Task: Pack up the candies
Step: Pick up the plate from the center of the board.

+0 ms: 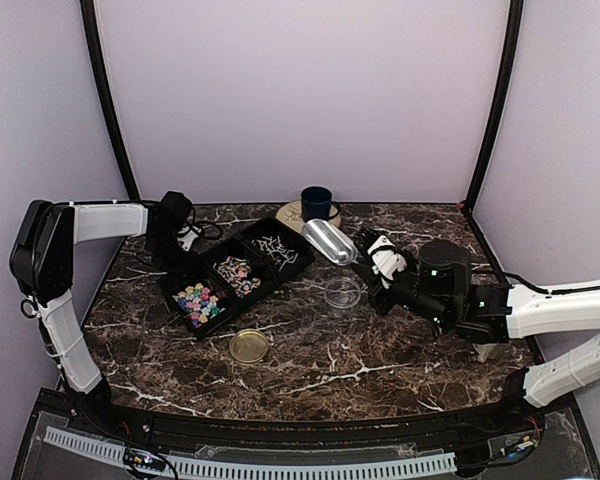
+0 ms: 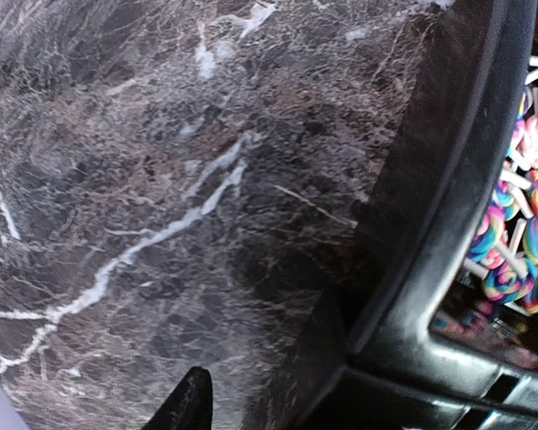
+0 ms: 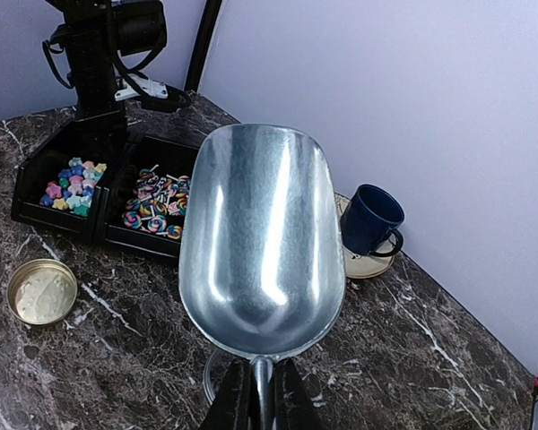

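On the dark marble surface [image 1: 380, 370], the candies [image 1: 202, 300] all sit in the tray [image 2: 439, 179]; the jar [image 1: 342, 293] looks empty, its lid [image 1: 249, 345] off. The right gripper [image 3: 260, 399] clamps an empty scoop [image 3: 260, 242] near the jar. The left gripper [image 1: 183, 237] is at the tray's far edge; I cannot tell how open. Packing seems barely begun.

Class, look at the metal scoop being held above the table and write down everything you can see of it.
The scoop is a shiny, silver-coloured metal trough with a rounded open mouth and a narrow handle at its closed end. Its bowl is empty and reflects light in bright streaks. The right pincer is shut on the handle and is the only thing touching it. It holds the scoop in the air above the marble table, with the mouth pointing towards the black tray.
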